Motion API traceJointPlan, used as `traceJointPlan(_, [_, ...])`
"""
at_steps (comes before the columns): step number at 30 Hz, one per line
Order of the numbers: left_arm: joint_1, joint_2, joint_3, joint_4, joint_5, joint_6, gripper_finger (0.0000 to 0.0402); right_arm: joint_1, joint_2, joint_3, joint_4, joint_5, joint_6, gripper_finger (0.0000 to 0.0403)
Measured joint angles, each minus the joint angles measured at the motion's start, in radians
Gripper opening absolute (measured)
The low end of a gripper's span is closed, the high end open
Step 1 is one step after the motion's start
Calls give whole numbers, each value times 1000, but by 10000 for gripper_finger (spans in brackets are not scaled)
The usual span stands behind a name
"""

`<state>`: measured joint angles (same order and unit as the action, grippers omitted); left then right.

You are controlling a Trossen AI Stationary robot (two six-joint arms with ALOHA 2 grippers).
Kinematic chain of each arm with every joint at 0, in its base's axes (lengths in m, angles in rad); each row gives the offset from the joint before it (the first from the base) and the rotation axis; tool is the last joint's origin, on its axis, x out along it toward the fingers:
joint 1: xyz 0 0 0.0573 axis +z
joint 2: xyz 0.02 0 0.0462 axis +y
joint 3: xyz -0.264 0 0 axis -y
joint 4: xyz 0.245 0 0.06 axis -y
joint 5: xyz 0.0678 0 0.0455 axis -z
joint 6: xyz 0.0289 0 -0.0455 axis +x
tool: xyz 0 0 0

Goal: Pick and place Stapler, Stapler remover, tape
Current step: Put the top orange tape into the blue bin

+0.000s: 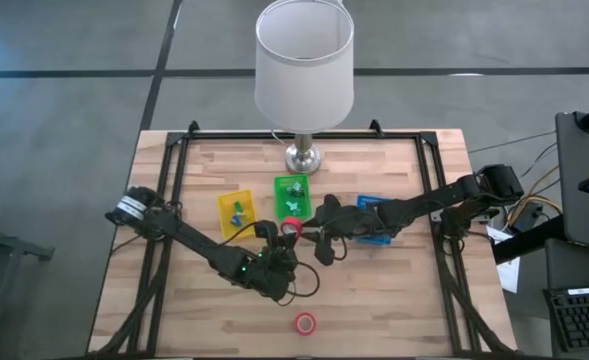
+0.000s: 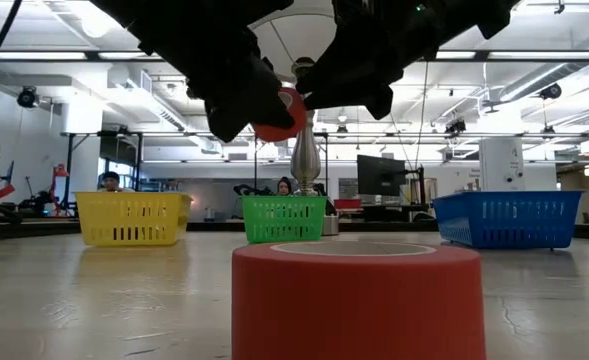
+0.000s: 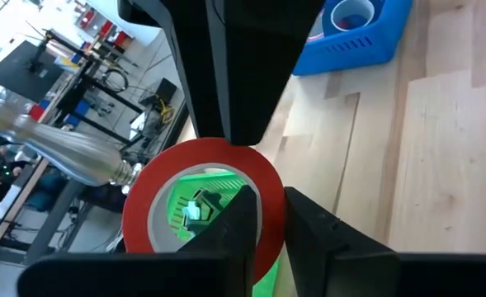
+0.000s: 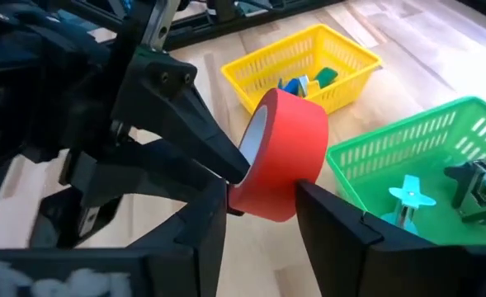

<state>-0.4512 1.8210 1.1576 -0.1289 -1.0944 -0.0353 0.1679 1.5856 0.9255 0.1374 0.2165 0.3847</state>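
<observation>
A red tape roll (image 1: 291,228) with a pale core hangs in the air over the table's middle, just near of the green tray (image 1: 292,195). Both grippers meet at it. My left gripper (image 1: 285,240) reaches it from the near-left and is shut on it. My right gripper (image 1: 310,231) reaches it from the right and is opening around it. In the low view the roll (image 2: 279,115) shows between the two dark grippers, well above the tabletop. A second red roll (image 1: 305,323) lies flat near the table's near edge. My left gripper (image 3: 271,219) pinches the ring's wall (image 3: 269,202): one finger (image 3: 234,227) inside the core, the other (image 3: 317,235) outside on the red band. It comes slanting from the table's near-left. The roll stands on edge, lifted clear. My right gripper (image 4: 261,214) has the same roll between its two fingers, one on each flat face, at the rim (image 4: 267,198) facing the wrist camera. The fingers (image 4: 337,227) come about level from the table's right, across the roll's width. The roll is clear of the table.
The yellow tray (image 1: 236,212), green tray and blue tray (image 1: 374,215) stand in a row at mid-table, each with small items inside. A lamp (image 1: 303,155) stands behind the green tray. The second roll (image 2: 359,300) sits close before the low camera. People show in the room beyond.
</observation>
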Motion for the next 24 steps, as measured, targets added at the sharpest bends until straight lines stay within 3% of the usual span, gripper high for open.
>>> traceJointPlan(16, [-4,0,0,20,1,2,51,-1,-14,4,-45,40,-71,206])
traceJointPlan(24, [-14,-4,5,32,9,-15,51,3,-61,4,-112,43,-71,217])
